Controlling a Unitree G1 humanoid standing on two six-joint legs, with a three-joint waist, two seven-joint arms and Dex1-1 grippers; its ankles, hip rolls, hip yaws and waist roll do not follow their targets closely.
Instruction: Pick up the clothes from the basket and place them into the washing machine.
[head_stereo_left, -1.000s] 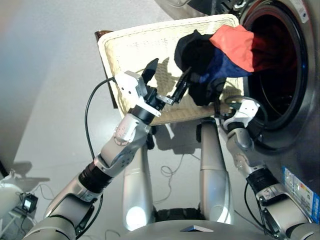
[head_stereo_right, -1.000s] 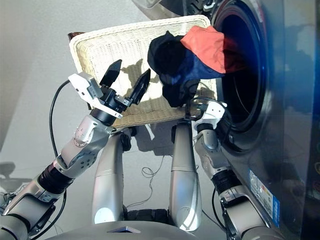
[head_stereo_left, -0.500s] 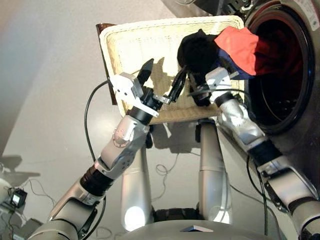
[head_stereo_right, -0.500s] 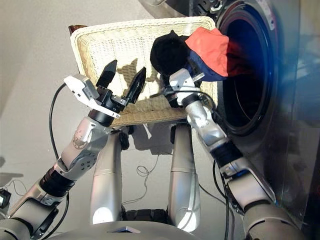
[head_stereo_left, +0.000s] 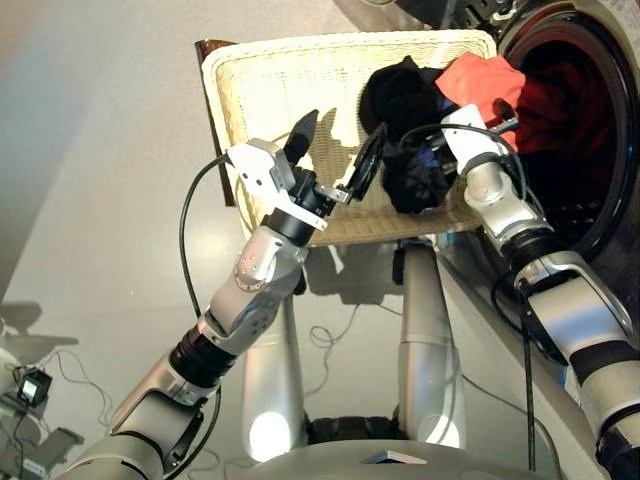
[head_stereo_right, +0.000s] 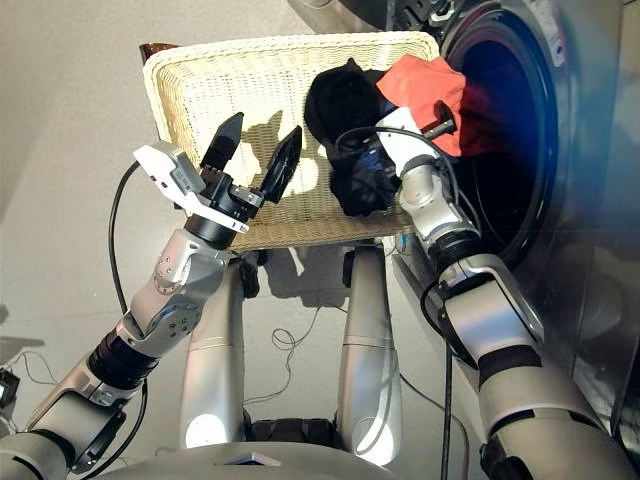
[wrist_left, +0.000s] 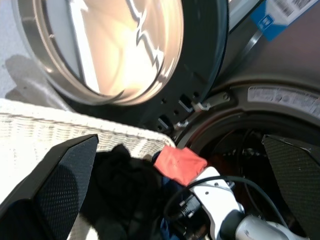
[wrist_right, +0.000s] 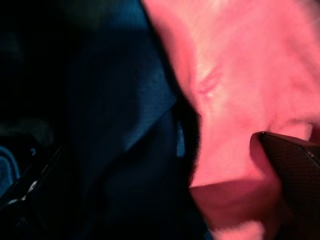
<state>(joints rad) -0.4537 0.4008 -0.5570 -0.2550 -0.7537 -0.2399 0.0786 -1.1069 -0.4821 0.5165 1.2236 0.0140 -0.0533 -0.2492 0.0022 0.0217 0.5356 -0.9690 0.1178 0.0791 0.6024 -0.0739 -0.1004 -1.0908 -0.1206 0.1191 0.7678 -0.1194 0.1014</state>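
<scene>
The cream wicker basket (head_stereo_left: 270, 90) sits right beside the washing machine (head_stereo_left: 612, 60), whose dark drum hole (head_stereo_left: 570, 150) gapes on the right. The clothes are piled at the basket's right end: a black one (head_stereo_left: 400, 95), a coral one (head_stereo_left: 478, 75) draped over the drum's rim, and a navy one (wrist_right: 125, 100) under it. My right gripper (head_stereo_right: 430, 112) is pushed into the pile where coral meets navy, open, with cloth lying between its fingers. My left gripper (head_stereo_left: 342, 140) hovers open over the basket's middle, just left of the black garment, holding nothing.
The machine's round glass door (wrist_left: 125, 45) stands swung open behind the basket. A dark brown corner (head_stereo_left: 210, 47) sticks out at the basket's far left. Loose cables (head_stereo_left: 340, 340) lie on the grey floor below.
My right arm has come up from the basket's near right corner and now reaches into the coral and navy cloth. The left arm has barely moved.
</scene>
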